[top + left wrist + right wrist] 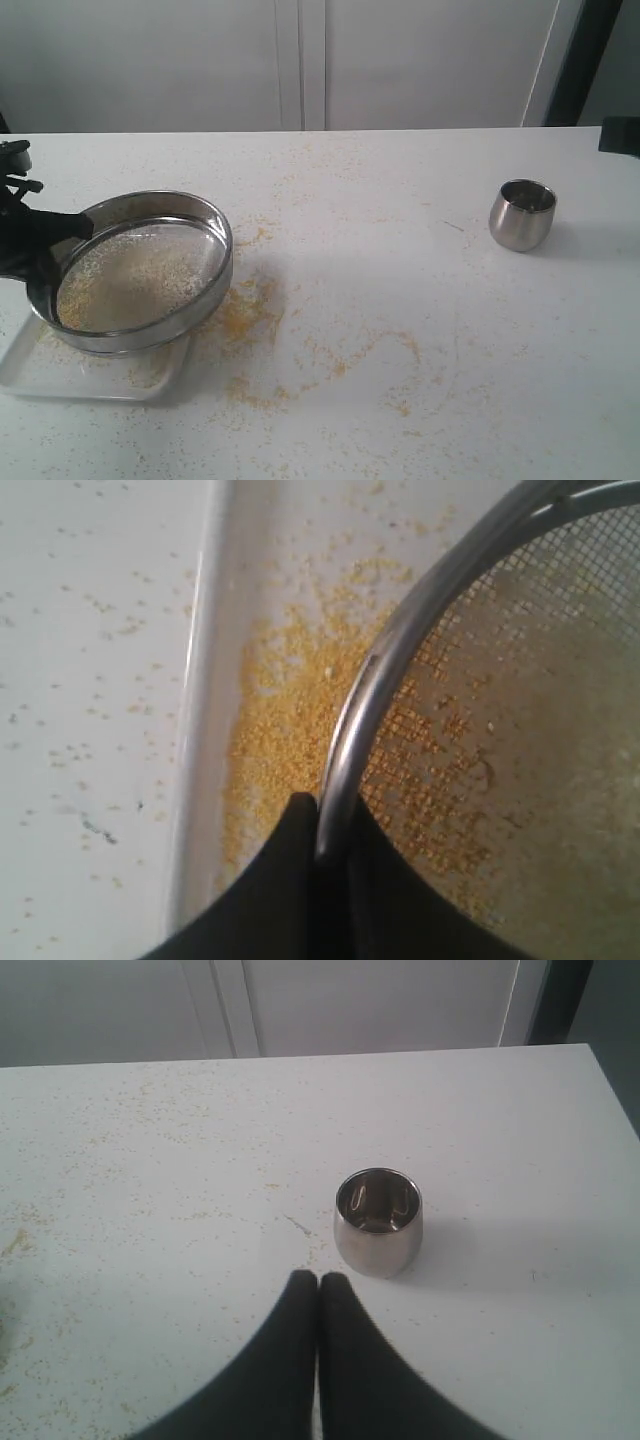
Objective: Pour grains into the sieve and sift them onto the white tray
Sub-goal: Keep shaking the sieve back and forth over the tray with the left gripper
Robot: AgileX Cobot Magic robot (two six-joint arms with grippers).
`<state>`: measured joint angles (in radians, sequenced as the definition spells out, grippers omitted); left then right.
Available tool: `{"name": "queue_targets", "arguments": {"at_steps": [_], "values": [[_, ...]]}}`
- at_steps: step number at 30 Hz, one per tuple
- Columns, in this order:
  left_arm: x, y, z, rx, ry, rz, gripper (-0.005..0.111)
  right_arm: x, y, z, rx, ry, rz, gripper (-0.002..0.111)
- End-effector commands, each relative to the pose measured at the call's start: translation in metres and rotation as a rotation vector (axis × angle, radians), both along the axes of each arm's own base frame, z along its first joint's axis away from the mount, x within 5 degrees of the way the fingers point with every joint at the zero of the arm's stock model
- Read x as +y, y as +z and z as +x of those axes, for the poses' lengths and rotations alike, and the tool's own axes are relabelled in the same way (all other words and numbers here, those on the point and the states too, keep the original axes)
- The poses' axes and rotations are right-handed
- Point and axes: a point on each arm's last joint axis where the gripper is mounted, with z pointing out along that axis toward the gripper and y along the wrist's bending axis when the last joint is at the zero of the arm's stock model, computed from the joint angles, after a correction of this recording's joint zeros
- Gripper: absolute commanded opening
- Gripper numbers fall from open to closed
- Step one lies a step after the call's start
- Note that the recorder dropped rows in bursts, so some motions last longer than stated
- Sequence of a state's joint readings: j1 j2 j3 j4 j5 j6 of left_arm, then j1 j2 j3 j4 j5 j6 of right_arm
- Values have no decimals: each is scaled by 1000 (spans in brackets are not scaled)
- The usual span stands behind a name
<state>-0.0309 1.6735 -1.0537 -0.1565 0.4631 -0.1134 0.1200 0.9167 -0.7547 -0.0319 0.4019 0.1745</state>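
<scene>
The sieve (140,270), a wide steel ring with grey mesh, hangs tilted over the white tray (30,375) at the left. Pale beige grains (135,280) lie on its mesh. My left gripper (45,255) is shut on the sieve's rim (350,730). In the left wrist view fine yellow grains (285,715) lie on the tray's floor (250,600) beside the sieve. My right gripper (319,1280) is shut with nothing in it, a little short of the small steel cup (378,1222). In the exterior view only a dark bit of that arm (620,135) shows at the right edge.
The steel cup (522,214) stands upright at the right of the white table. Yellow specks (250,310) are strewn over the tabletop right of the tray and toward the middle front. White cabinet doors (300,60) stand behind the table's far edge.
</scene>
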Motion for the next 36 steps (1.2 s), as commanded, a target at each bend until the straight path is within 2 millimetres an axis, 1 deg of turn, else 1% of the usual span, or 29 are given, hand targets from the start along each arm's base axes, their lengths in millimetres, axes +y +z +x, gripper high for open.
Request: {"name": "queue_targets", "arguments": {"at_steps": [1,3,5,7,9,11,13,15,17,19,20,21,23,25,26,27,29,31,32,33,34,35,36], "values": [[36,3,-2,30,253,1,0,0,0,-1,-8,-1,3,0],[35,3,-3,44,247,-9,0,0,0,-1,-8,-1,3,0],[17,3,-2,36,168,-42,0,0,0,-1,-8,-1,3,0],[6,4,0,0,55,-6,0,0,-1,-2,-6,-1,2,0],[13,4,0,-8,68,15,0,0,-1,-2,-6,-1,2,0],[32,4,0,6,183,1,0,0,-1,-2,-6,-1,2,0],[42,3,-3,39,266,-36,0,0,-1,-2,-6,-1,4,0],[34,3,-3,55,245,-84,0,0,-1,-2,-6,-1,4,0],[14,4,-2,37,132,-113,0,0,-1,-2,-6,-1,4,0],[2,5,-1,0,9,-74,0,0,-1,-2,-6,-1,4,0],[3,5,0,-11,-25,-37,0,0,-1,-2,-6,-1,4,0],[8,4,0,-9,-16,-9,0,0,-1,-2,-6,-1,4,0],[29,2,-1,13,86,34,0,0,-1,-2,-6,-1,4,0],[44,2,-3,43,238,-15,0,0,-1,-2,-5,-1,4,0],[44,2,-4,53,264,-49,0,0,-1,-2,-5,-1,4,0],[39,2,-3,51,239,-70,0,0,-1,-2,-5,-1,4,0],[23,4,-2,31,141,-99,0,0,-1,-2,-5,-1,4,0],[14,5,0,-10,47,-64,0,0,-1,-2,-5,-1,4,0],[15,5,1,-21,37,-45,0,0,-1,-2,-5,-1,4,0],[21,4,2,-21,52,-23,0,0,-1,-2,-5,-1,4,0],[35,4,1,-8,143,-22,0,0,-1,-2,-5,-1,4,0],[41,3,0,6,204,-42,0,0,-1,-2,-5,-1,4,0],[38,3,-1,30,246,-90,0,0,-1,-2,-5,-1,4,0]]}}
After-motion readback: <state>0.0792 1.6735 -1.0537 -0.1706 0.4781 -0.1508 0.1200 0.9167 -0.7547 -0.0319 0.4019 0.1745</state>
